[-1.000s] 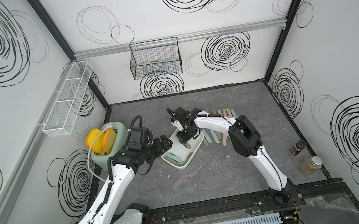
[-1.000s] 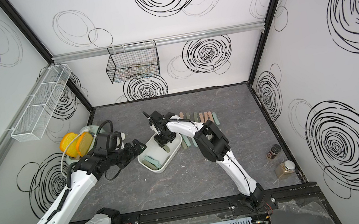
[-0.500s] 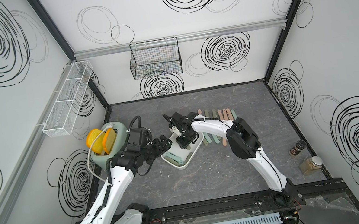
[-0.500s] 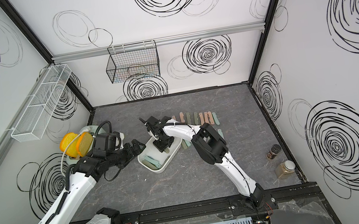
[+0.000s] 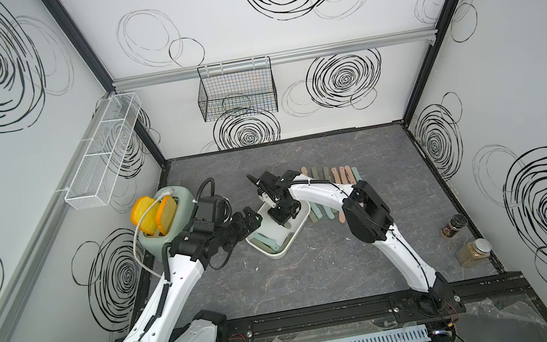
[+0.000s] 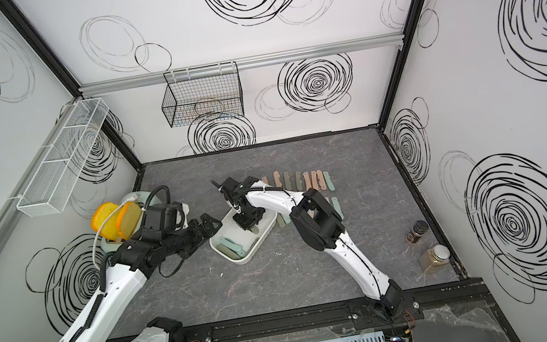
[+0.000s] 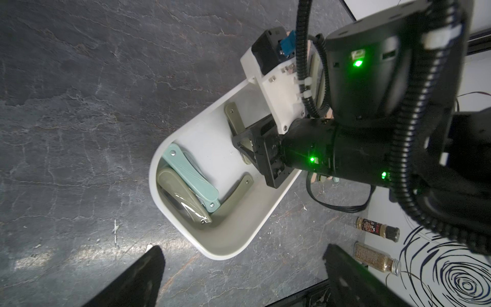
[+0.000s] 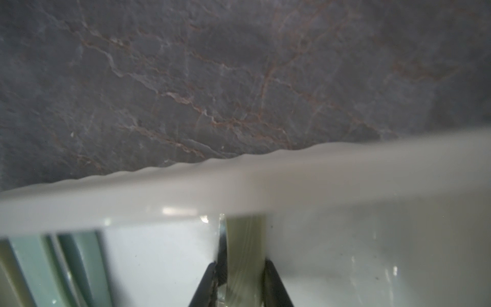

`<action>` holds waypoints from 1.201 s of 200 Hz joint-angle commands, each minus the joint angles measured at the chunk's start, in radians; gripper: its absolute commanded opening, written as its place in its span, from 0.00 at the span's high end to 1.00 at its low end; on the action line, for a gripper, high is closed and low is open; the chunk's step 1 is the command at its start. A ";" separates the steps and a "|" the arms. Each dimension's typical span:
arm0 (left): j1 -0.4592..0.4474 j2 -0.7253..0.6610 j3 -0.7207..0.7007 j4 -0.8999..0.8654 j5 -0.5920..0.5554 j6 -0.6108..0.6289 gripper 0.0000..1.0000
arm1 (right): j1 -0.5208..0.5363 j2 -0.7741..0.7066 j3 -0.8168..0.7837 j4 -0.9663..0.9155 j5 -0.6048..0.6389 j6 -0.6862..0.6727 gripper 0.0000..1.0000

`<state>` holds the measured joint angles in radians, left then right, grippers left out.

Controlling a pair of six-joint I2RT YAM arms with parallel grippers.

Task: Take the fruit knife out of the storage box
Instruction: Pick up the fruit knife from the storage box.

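- My right gripper (image 8: 240, 265) is down inside the storage box (image 5: 277, 257), toward its 1 o'clock end. Jaws are narrowed onto an olive fruit knife (image 8: 245, 252), one finger on each long edge. Looks like contact both sides; can't tell how firm.
- The knife lies flat on the box floor, so it's not out yet.
- Left gripper (image 5: 252, 220) is wide open w/ nothing in it, hovering at the box's 9 o'clock, just off the rim.
- To do this well: finish the squeeze before any lift, then go straight up till the knife clears the rim.
- Handle looks smooth and slim, so it could pivot or slip. Keep it level, go slow.
- Box wall is right by my fingers in the right wrist view. Dragging sideways could catch the rim and shove or tip the box.
- Left gripper could pin the rim if the box rides up, I'd guess.
- Other knives in the box: a teal knife (image 7: 190, 178) stacked on two more olive ones (image 7: 183, 196) at the 7 o'clock end, apart from my pick, so no tangle expected.
- Around: a row of knives (image 5: 333, 184) on the worktop (image 5: 319, 283) at the box's 2 o'clock, the likely drop zone.
- Toaster (image 5: 180, 201) sits at 9 o'clock behind the left arm, two spice jars (image 5: 453, 225) at 4 o'clock, well apart.
- Nothing blocks a vertical exit.
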<state>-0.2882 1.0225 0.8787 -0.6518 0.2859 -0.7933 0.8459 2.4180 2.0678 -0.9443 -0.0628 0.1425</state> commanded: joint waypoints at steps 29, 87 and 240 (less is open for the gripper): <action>-0.004 -0.014 -0.005 0.026 -0.011 -0.001 0.02 | 0.000 0.047 0.009 -0.078 0.049 0.012 0.81; -0.005 -0.009 -0.015 0.044 -0.005 -0.006 0.02 | -0.014 -0.006 0.068 -0.103 0.044 0.039 0.80; -0.017 0.039 0.012 0.068 0.006 0.007 0.02 | -0.031 -0.084 0.101 -0.096 -0.002 0.084 0.79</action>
<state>-0.2928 1.0470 0.8734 -0.6250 0.2905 -0.7933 0.8268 2.4084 2.1357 -1.0042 -0.0502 0.2100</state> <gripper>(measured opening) 0.978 0.258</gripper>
